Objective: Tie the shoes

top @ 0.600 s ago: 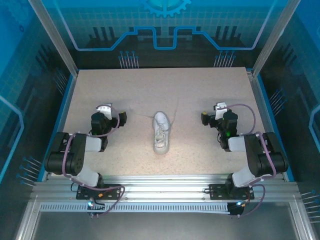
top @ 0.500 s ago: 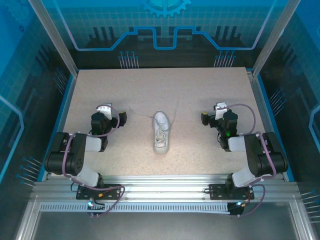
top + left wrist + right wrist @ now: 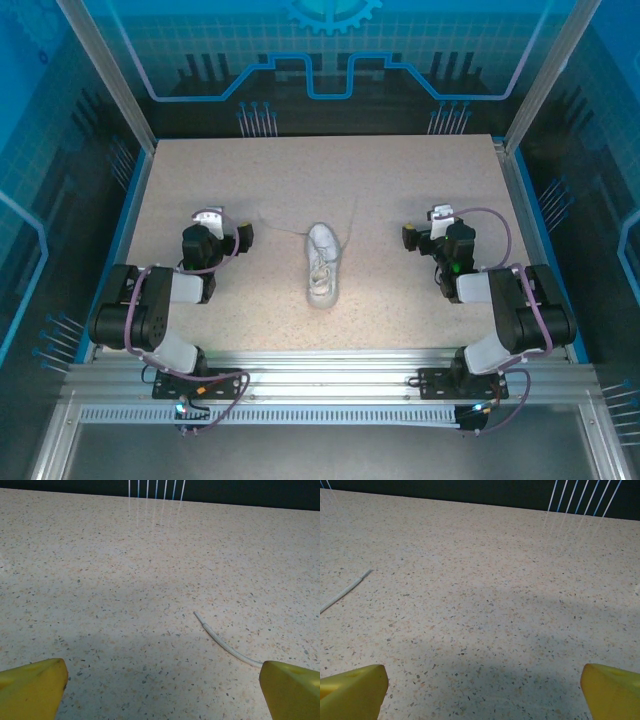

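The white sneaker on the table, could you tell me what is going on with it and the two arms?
Two robot arms are set up to tie a small white sneaker lying mid-table between them. Neither touches it: the left end effector and right end effector are open and empty, one on each side. The laces are loose on the table; one lace end lies just ahead of the left end effector, the other lace end ahead-left of the right one.

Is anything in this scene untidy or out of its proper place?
Yes: the white sneaker is untied. One lace trails left across the table, the other lace runs toward the far edge; both lie loose.
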Robot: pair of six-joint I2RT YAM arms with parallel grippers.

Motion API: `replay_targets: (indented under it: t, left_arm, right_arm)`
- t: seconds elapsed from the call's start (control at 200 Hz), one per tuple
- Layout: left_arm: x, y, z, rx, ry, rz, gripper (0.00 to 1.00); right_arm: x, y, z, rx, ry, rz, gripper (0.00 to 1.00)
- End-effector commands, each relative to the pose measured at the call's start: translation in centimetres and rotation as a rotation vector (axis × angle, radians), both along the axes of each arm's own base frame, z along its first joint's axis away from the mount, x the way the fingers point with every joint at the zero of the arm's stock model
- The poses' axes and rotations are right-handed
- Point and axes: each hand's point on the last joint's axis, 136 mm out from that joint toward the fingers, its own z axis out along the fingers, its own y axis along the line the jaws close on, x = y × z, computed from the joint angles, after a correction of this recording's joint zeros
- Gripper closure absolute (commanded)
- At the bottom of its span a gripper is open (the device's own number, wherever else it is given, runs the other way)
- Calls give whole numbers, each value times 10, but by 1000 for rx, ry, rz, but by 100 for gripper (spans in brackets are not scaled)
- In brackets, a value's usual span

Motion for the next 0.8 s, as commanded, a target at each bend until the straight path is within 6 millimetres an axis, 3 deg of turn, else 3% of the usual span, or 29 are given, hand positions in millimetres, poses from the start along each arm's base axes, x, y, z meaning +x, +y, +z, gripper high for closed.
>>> replay_targets:
  t: [0.0, 0.555, 0.68, 0.79]
  left_arm:
    - [6, 1, 9, 9, -32, -12, 0]
    - [6, 2, 9, 9, -30, -11, 1]
    - [4, -7, 15, 9, -40, -64, 1]
    - [3, -9, 35, -6, 3, -72, 2]
  right_arm:
    - [6, -3, 7, -7, -23, 2, 0]
    - [6, -4, 7, 1, -23, 4, 0]
    - [2, 6, 22, -9, -50, 54, 0]
    - [-2, 20, 41, -50, -25, 104, 0]
